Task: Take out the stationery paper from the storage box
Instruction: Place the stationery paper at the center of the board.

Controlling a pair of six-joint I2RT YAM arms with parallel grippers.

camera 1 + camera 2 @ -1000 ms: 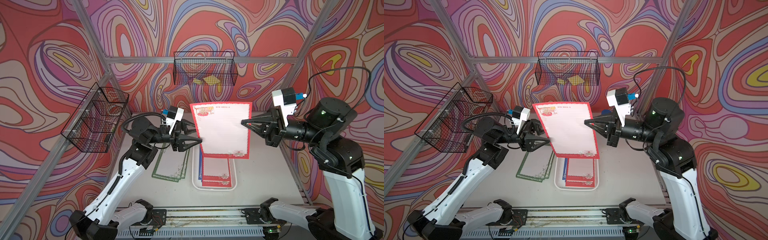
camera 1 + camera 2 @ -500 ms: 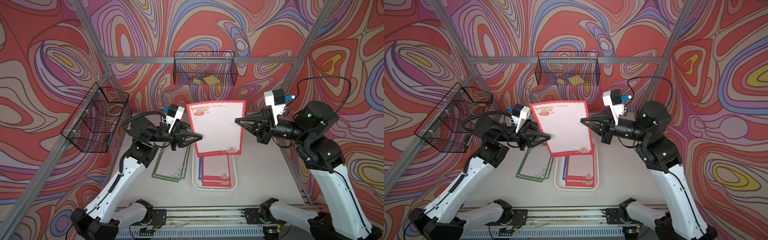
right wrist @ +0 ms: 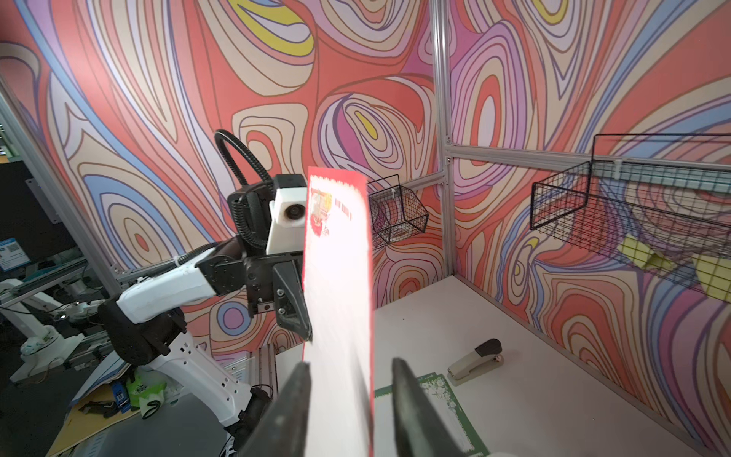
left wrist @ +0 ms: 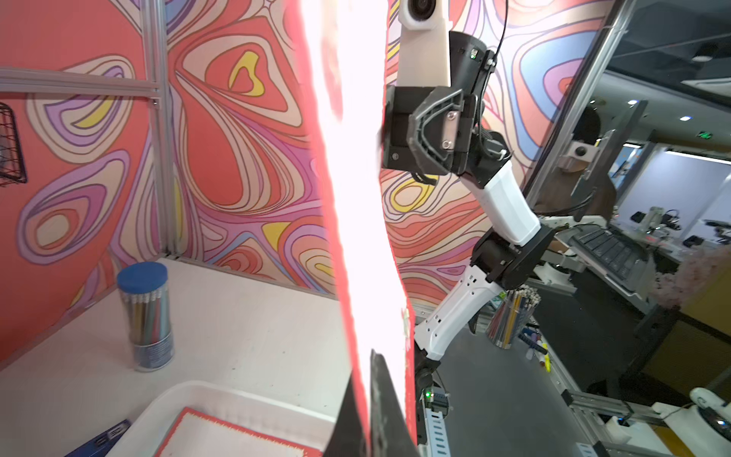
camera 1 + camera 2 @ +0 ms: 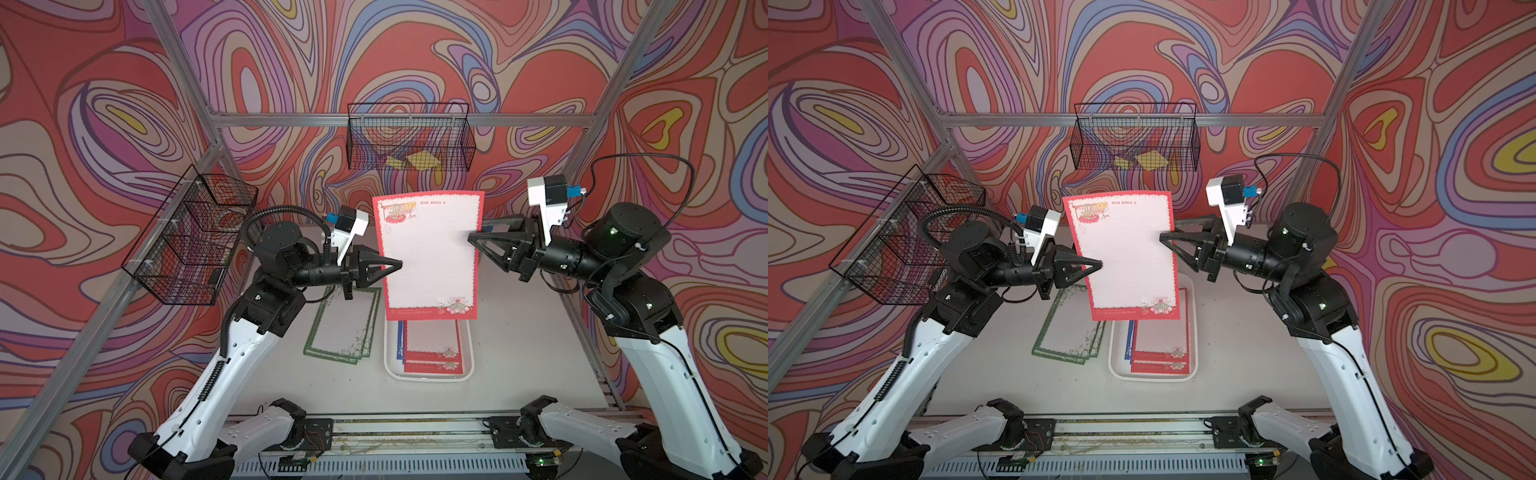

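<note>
Red-bordered stationery paper [image 5: 430,266] upright above the storage box [image 5: 428,377].
The left claw [image 5: 397,264] pinches one side edge; the right claw [image 3: 348,362] stands wide, straddling the opposite edge.

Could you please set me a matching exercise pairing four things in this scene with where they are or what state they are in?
1. upright red-bordered sheet
2. green-bordered sheets
3. yellow notes
4. right claw

A. open
B. in the back wire basket
C. pinched in the left claw
D. flat on the table beside the storage box

Pairs: 1-C, 2-D, 3-B, 4-A
</note>
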